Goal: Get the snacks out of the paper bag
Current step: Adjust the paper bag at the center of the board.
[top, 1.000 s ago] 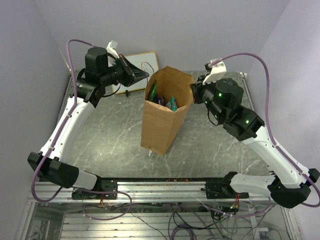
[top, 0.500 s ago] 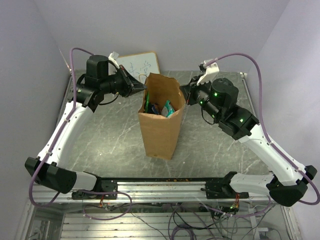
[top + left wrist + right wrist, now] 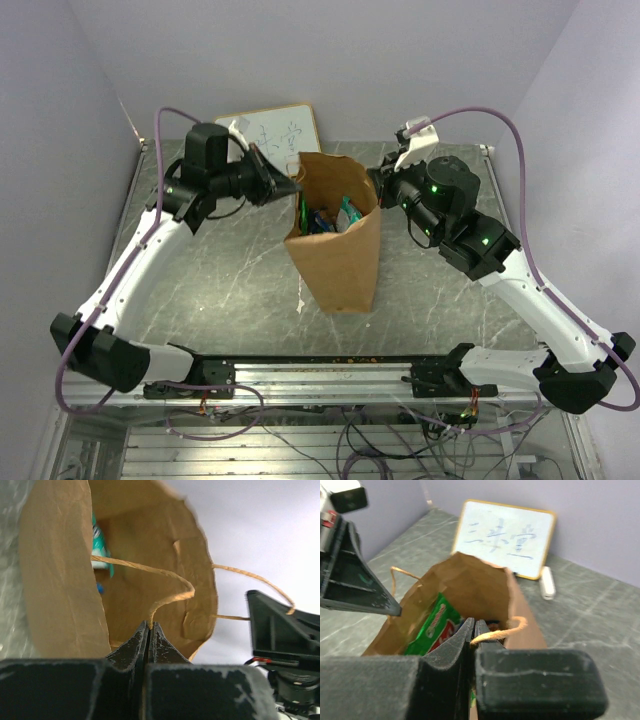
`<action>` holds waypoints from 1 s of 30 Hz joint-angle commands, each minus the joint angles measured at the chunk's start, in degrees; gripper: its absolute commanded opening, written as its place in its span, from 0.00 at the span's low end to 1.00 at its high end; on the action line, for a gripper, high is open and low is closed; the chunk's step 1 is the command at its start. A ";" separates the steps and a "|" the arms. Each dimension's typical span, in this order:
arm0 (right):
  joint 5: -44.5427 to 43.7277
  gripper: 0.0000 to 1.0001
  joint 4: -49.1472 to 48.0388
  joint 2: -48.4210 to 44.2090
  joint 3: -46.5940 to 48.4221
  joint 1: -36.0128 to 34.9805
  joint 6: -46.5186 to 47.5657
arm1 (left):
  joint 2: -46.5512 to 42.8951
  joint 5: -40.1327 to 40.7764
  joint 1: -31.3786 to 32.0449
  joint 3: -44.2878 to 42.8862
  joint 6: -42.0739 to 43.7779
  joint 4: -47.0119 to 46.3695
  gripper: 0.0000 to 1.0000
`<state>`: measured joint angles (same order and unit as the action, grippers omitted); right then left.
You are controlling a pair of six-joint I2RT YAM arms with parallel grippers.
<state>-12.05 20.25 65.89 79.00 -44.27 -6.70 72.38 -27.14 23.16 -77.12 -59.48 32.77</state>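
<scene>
1. Paper bag [image 3: 340, 262] stands on the marble table's [image 3: 215, 275] middle, mouth open, snacks [image 3: 328, 217] inside; left gripper [image 3: 293, 187] meets its left rim, right gripper [image 3: 378, 185] its right rim.
2. Left wrist: jaws pinched shut on the bag's left handle [image 3: 145, 571].
3. Right wrist: jaws clamped on the right handle [image 3: 502, 630]; whiteboard [image 3: 506, 537] stands far behind.

Robot lab cell: bare lilac walls [image 3: 350, 60], alu rail [image 3: 320, 375] w/ loose cables [image 3: 370, 440], whiteboard [image 3: 272, 130].

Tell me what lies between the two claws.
The open bag, snacks inside, stands between left claw and right claw; the top view shows it.
</scene>
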 commanded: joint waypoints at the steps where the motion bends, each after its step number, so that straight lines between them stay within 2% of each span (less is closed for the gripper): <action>1: 13.48 0.00 -5.94 -0.10 -0.73 0.22 -3.09 | -8.56 5.74 0.40 7.56 -1.58 5.40 0.07; 3: 15.47 0.00 -5.97 1.52 -0.46 0.19 -5.33 | -11.14 7.97 0.40 8.75 -2.05 8.22 0.07; 5: 15.93 0.00 -5.57 2.87 0.46 0.17 -6.52 | -11.51 10.34 0.33 7.26 -0.90 11.47 0.12; 8: 15.19 0.00 -5.84 3.27 0.62 0.23 -6.97 | -10.42 17.09 0.39 -0.22 3.35 22.03 0.30; 11: 13.73 0.00 -7.09 2.48 -0.29 0.24 -6.84 | -10.14 24.38 0.32 -7.96 6.21 30.92 0.53; 16: 12.14 0.00 -6.87 3.19 0.01 0.24 -7.55 | -8.03 29.68 0.33 -18.68 8.61 37.82 0.76; 18: 11.80 0.00 -6.52 3.75 0.54 0.24 -7.90 | -5.09 28.40 0.36 -23.16 9.30 37.99 0.76; 22: 11.06 0.00 -7.14 4.00 0.85 0.24 -8.38 | 0.64 20.49 2.03 -24.77 9.13 33.66 0.61; 26: 10.54 0.00 -7.86 3.65 0.13 0.24 -8.44 | 7.05 27.14 10.75 -28.43 7.18 33.04 0.60; 30: 10.21 0.00 -7.15 3.67 0.44 0.23 -8.44 | 14.60 34.65 13.45 -34.35 5.50 40.62 0.62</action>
<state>-0.91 14.74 69.89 78.41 -44.25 -14.59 82.91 -0.14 34.52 -106.32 -52.49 67.07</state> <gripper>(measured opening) 0.010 0.608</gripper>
